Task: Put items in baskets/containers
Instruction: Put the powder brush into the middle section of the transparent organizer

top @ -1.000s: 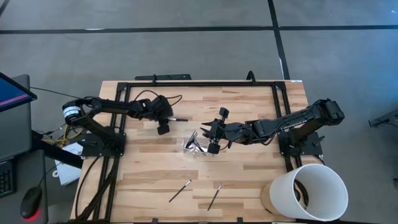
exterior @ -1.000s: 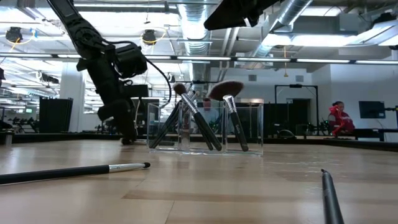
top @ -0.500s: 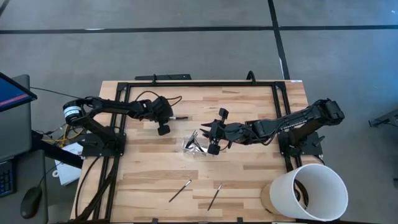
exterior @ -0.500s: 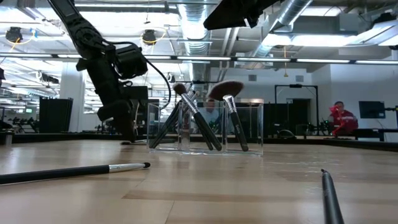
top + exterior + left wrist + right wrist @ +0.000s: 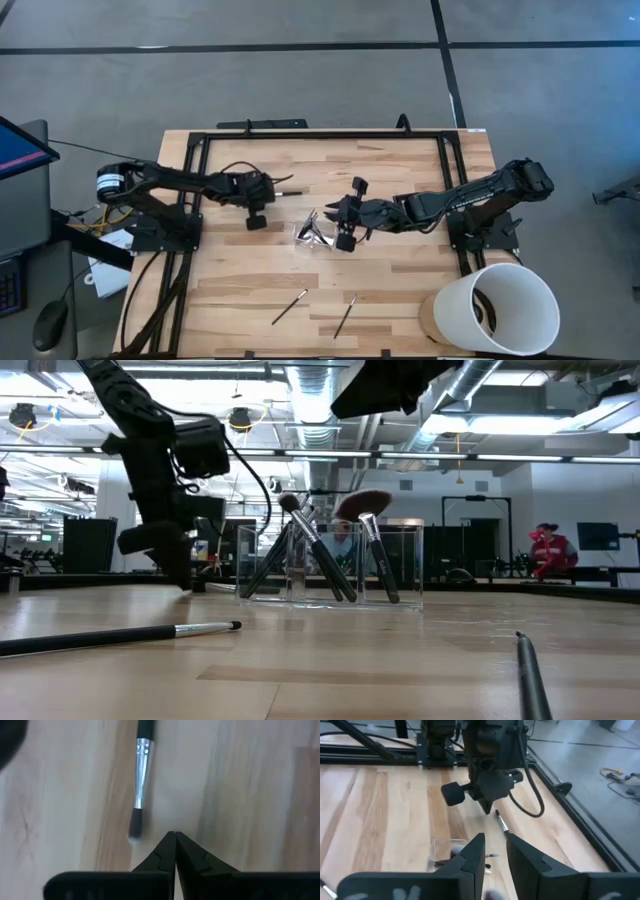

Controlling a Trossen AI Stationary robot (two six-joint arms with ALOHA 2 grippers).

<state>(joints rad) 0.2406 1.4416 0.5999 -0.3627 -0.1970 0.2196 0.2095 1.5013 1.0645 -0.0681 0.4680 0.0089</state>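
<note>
My left gripper (image 5: 175, 835) is shut with nothing between its fingers, its tips low over the table just beside the bristle head of a brush (image 5: 140, 780) with a silver ferrule. That brush (image 5: 287, 190) lies flat on the wood. The clear tray (image 5: 316, 234) stands mid-table; several brushes (image 5: 318, 548) lean in it, one with a fan head (image 5: 362, 503). My right gripper (image 5: 494, 851) hangs open above the tray (image 5: 445, 851), holding nothing. Two more brushes (image 5: 290, 306) (image 5: 346, 315) lie toward the near edge.
A large white bucket (image 5: 496, 305) stands at the near right corner. A black frame (image 5: 320, 133) runs along the table's far, left and right sides. Cables (image 5: 232, 155) lie behind the left arm. A person in red (image 5: 545, 550) sits far off in the room.
My left gripper has gone a little toward the table's left edge and turned, so its tips now stand beside the brush's bristle end. The brush lies where it was. My right gripper stays over the tray.
</note>
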